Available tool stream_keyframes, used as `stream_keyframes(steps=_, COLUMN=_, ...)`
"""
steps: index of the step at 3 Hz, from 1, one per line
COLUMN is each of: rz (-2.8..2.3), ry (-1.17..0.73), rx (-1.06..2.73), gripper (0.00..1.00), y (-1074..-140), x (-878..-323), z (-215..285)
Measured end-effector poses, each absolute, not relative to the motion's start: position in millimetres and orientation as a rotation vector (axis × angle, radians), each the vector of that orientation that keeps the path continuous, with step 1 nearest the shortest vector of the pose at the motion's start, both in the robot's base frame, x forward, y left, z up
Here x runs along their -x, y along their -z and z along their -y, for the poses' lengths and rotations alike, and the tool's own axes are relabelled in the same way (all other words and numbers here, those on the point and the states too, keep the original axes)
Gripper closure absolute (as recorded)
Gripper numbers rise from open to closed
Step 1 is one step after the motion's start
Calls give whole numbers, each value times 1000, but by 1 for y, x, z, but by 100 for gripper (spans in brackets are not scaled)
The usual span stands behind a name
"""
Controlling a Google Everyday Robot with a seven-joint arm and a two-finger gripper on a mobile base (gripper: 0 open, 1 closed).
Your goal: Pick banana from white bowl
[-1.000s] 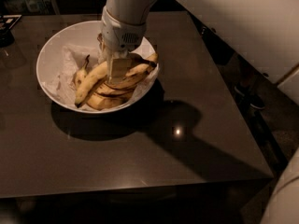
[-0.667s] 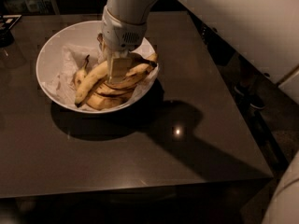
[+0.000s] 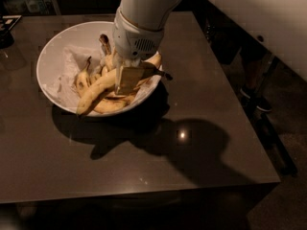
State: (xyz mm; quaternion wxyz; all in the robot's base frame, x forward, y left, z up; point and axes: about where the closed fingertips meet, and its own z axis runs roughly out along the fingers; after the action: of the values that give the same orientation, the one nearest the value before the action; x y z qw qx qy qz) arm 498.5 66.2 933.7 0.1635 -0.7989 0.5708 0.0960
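Camera view takes in the dark table [image 3: 201, 143] first, glossy and broad, with my arm [image 3: 144, 8] coming down over its far left part. Under the arm sits the white bowl [image 3: 53, 51], wide and round, with a crumpled paper lining [image 3: 64, 73] bunched up on its left side. The fruit is heaped toward the right half of the bowl. The banana [image 3: 98, 87] I am after is the longest one: it lies slanted from the near rim up toward the far right, resting across the shorter bananas [image 3: 82, 79] beside and beneath it. My gripper [image 3: 128, 79] is down inside the bowl, right at that banana's middle stretch and closed on the fruit. I judge the grasp itself to be made, with the lift already begun. To do it well I would hold the banana across its thickest part, squarely, and squeeze gently, since ripe fruit bruises and slips. And I would lift straight up and slowly — a neighbour's stem could catch and be dragged over the rim, or the paper could come up with it.
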Motion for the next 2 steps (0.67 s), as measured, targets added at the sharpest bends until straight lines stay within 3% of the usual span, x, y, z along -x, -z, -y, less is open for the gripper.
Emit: stream_keyframes(steps=2, rz=-1733, ry=-300, rx=2194, gripper=100, y=-941, x=-453, z=-43)
